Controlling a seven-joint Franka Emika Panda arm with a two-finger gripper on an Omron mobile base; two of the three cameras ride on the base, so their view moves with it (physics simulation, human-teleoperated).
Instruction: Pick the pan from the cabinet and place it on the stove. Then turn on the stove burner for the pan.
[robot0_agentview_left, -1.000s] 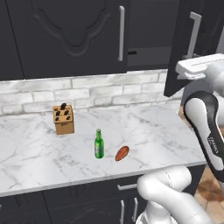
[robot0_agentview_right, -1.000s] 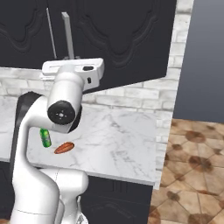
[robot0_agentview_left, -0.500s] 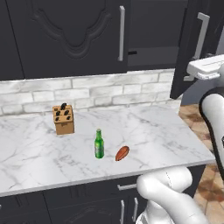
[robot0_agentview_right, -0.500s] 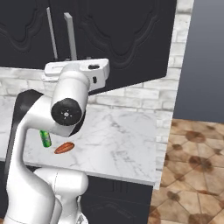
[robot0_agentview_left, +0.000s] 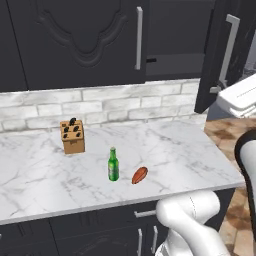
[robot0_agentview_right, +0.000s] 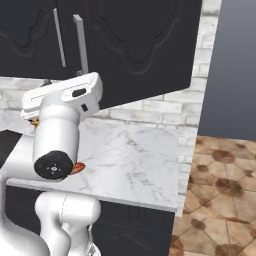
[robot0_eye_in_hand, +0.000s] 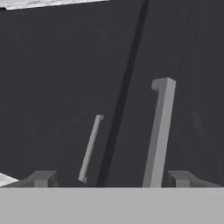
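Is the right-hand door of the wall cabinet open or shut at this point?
Open: the right door stands swung out from the cabinet, baring a dark interior, while the left door sits flush.

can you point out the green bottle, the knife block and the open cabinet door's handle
green bottle (robot0_agentview_left: 113, 166), left base view, on its green body
knife block (robot0_agentview_left: 73, 137), left base view, on its wooden front face
cabinet door handle (robot0_agentview_left: 229, 50), left base view, midway down the silver bar

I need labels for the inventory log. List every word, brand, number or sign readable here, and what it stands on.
No readable text anywhere.
Slim green glass bottle: no label legible.
Wooden knife block: unmarked.
Matte-black raised-panel cabinet doors: unmarked.
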